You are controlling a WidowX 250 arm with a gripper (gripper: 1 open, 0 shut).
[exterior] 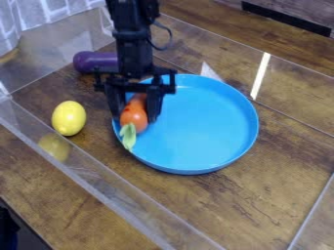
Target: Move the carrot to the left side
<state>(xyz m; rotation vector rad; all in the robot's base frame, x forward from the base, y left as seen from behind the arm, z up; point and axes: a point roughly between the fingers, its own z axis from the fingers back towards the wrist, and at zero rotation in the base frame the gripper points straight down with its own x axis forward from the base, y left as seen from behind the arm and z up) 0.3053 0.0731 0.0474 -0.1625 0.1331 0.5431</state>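
There is one carrot (133, 116), orange with a green tip, one yellow lemon (68, 118), and one purple eggplant (92, 62), which makes three pieces of toy produce in all. There is one blue plate (216, 132) and one wooden table (261, 210) under everything. One robot arm (131, 29) reaches in, and it carries a single gripper (133, 101).

arm (131, 24): top cut off | eggplant (92, 61): right end hidden behind tool (133, 109)
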